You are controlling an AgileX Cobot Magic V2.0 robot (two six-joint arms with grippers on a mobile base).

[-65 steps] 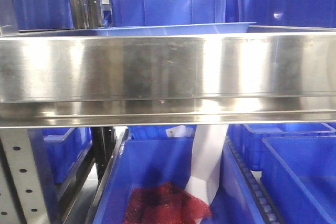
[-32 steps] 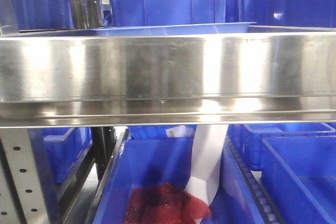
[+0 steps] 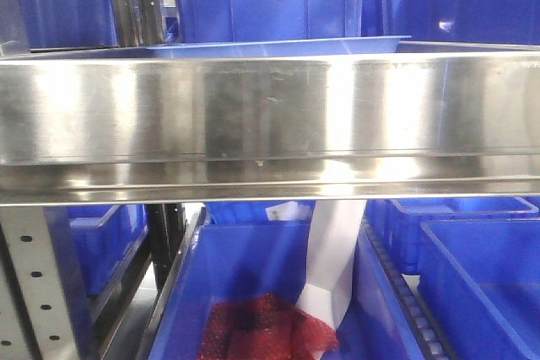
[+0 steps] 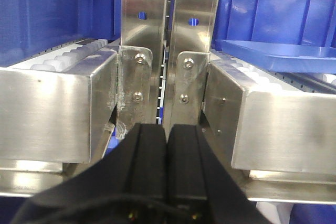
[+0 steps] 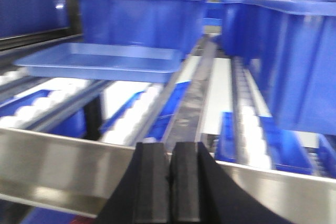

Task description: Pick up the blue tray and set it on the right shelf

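The light blue tray [image 5: 100,61] lies flat on the white rollers of the right shelf [image 5: 63,161], behind its shiny steel front edge [image 3: 270,115]. In the front view only the tray's rim [image 3: 278,46] shows above that edge. From the left wrist view the tray [image 4: 278,56] is at the right, beyond the steel uprights [image 4: 144,40]. My left gripper [image 4: 167,129] is shut and empty, just before the uprights. Low in front of the shelf edge, my right gripper [image 5: 170,148] is shut with nothing held, apart from the tray.
Deep dark blue bins [image 5: 139,19] stand behind and to the right [image 5: 294,51] of the tray. Below the shelf, a blue bin [image 3: 253,292] holds a red mesh bag [image 3: 266,326] and white paper [image 3: 333,259]. A perforated grey upright [image 3: 34,284] stands at lower left.
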